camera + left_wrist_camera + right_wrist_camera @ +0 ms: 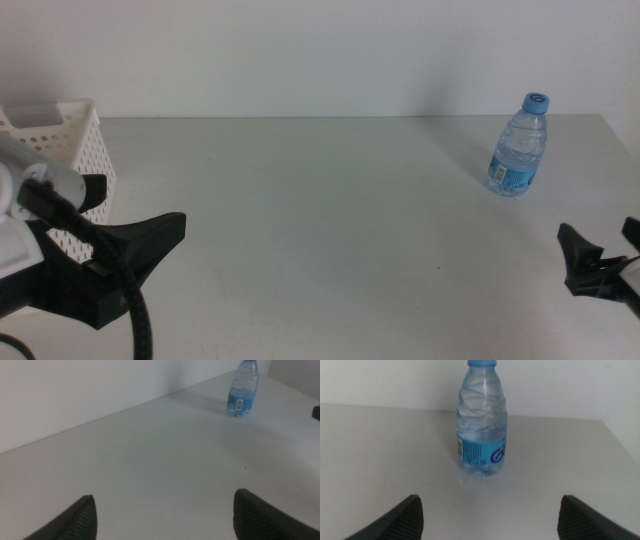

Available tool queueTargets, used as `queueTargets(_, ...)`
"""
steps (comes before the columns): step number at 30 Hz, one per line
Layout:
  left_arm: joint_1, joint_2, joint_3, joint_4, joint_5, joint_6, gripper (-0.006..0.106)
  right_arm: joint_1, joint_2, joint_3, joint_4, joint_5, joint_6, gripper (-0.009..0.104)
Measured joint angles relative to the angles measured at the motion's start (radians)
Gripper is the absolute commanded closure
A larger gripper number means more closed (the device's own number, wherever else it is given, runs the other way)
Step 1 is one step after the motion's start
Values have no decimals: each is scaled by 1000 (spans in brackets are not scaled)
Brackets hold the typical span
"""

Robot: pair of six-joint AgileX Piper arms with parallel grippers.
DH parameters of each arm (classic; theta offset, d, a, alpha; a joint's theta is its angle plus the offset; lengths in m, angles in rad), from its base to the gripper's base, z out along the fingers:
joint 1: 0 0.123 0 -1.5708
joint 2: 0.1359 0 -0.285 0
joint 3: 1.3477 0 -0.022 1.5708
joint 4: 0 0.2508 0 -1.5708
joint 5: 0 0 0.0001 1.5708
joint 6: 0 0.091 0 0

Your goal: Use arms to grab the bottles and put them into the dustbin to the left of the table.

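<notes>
Water bottle (521,146) stands upright on the desk (320,230) at about two o'clock, well apart from the dustbin (62,150) at nine. It looks light, with thin, smooth, slippery walls; gripping across the labelled middle seems safest. Right hand (487,515) faces it, spread wide and empty; left hand (165,515) waits, likewise wide and empty.

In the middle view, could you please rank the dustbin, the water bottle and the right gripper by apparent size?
1. Dustbin, partly cut off and hidden by the left arm.
2. Water bottle.
3. Right gripper, cut off by the edge and nearer the camera, so unsure.
</notes>
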Motion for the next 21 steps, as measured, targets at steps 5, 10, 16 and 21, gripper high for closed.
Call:
queueTargets(5,0,0,0,0,0,0,7,0,182,-64,-36,-13,27,8)
queueTargets(10,0,0,0,0,0,0,7,0,283,-183,-105,-13,38,8)
queueTargets(16,0,0,0,0,0,0,7,0,325,-343,-155,-17,43,8)
queueTargets(21,0,0,0,0,0,0,7,0,372,-483,-159,-22,46,8)
